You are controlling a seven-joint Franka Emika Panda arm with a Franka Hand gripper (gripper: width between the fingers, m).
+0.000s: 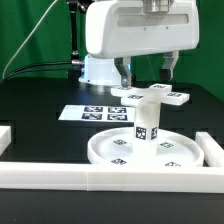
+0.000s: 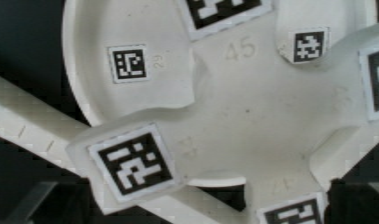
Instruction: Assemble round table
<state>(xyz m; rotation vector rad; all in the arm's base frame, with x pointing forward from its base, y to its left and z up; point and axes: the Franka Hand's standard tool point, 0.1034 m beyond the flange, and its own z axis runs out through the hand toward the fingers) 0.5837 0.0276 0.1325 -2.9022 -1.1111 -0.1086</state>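
Note:
The big round rimmed disc (image 1: 165,157) lies flat on the black table. The short thick cylinder leg (image 1: 146,127) stands upright on its middle. The cross-shaped foot piece (image 1: 152,96) rests on top of the leg. My gripper (image 1: 147,80) hangs just above the foot piece with its fingers (image 1: 125,76) spread wide and nothing between them. In the wrist view the foot piece's arms (image 2: 70,120) cross close in front of the disc (image 2: 221,100); the leg and my fingers are hidden there.
The marker board (image 1: 92,113) lies behind the disc toward the exterior view's left. Long white border rails run along the front (image 1: 100,179), the right (image 1: 211,150) and the left (image 1: 5,134). A green backdrop stands behind the table.

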